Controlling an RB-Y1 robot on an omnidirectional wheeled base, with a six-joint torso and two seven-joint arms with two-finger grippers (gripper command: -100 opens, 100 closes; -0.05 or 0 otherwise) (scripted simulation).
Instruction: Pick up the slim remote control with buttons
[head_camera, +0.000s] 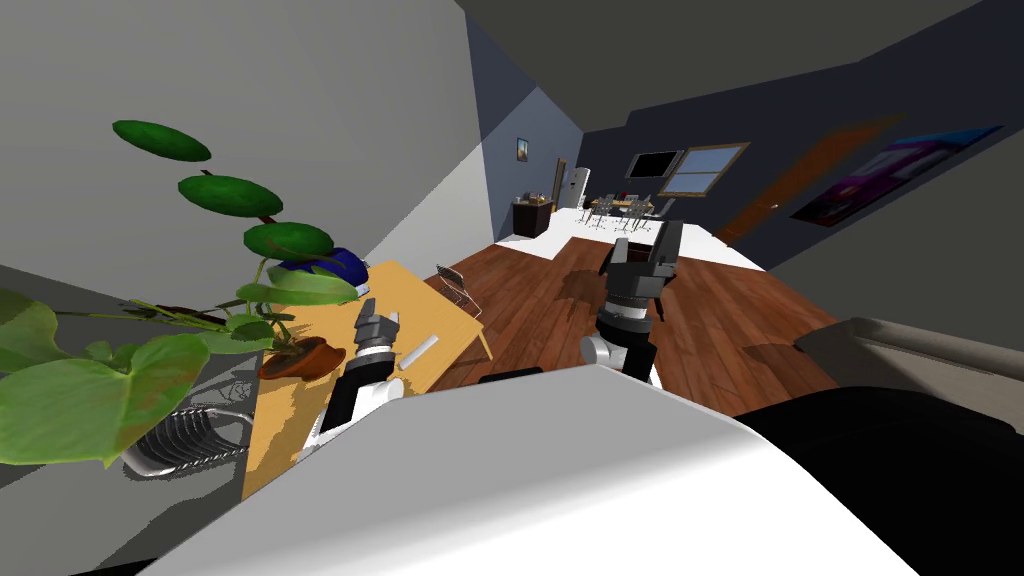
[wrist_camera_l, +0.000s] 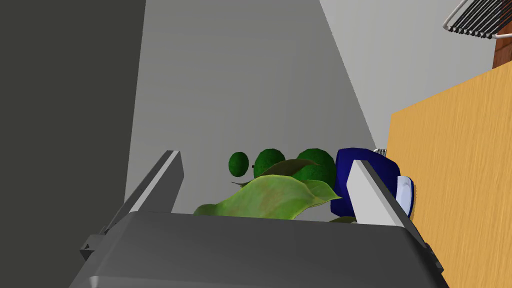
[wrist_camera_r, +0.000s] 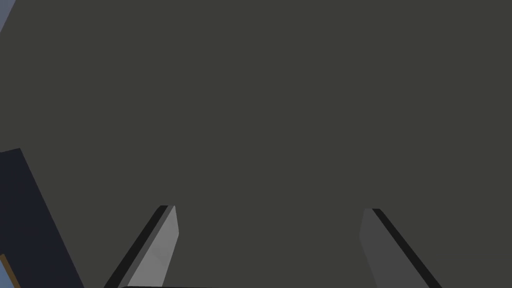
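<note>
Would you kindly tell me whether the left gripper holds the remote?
No: the left gripper has open, empty jaws, while the remote lies on the table beside it.

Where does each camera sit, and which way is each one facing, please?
Head view: on the head, looking steeply down and forward over the wooden table and the white remote control; both forearms show, with the left gripper near the remote and the right gripper raised.
Left wrist view: on the left hand, looking along its open fingers towards the potted plant and a blue object.
Right wrist view: on the right hand, its open fingers facing a flat dark grey surface.
Shared: the head and left wrist views both show the plant, the blue object and the table.
</note>
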